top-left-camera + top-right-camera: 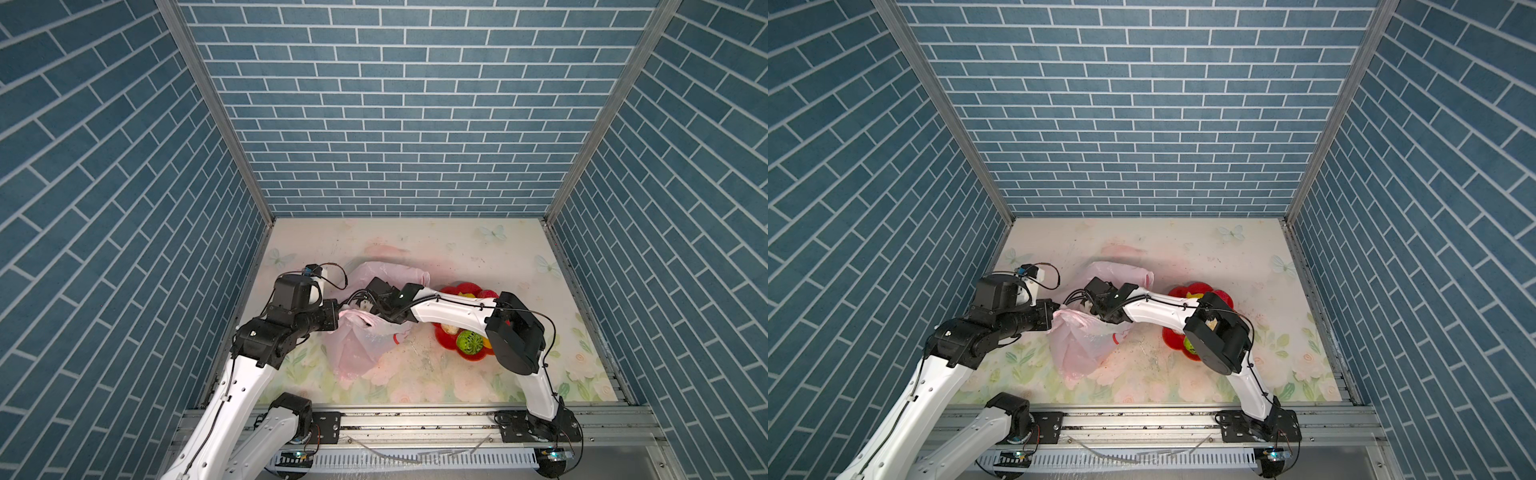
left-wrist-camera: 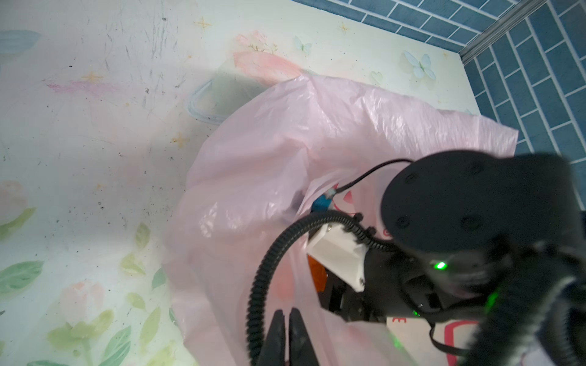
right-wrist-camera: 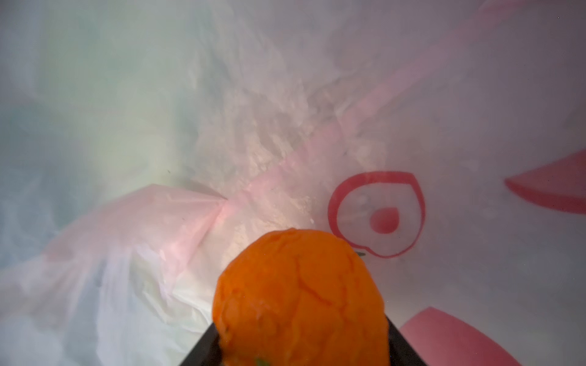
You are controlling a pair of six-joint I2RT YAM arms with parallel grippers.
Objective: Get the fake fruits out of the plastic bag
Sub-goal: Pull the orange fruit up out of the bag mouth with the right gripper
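The pale-pink plastic bag lies left of the table's middle, its mouth lifted. My left gripper is shut on the bag's edge on the left. My right gripper reaches inside the bag, so its fingers are hidden in both top views. It is shut on an orange fake fruit, a sliver of which shows in the left wrist view. Other fake fruits lie outside the bag: a green ball, a cream one and a yellow one.
A red flower-shaped dish right of the bag holds the loose fruits, partly under my right arm's elbow. Blue brick walls close in the left, back and right. A metal rail runs along the front edge.
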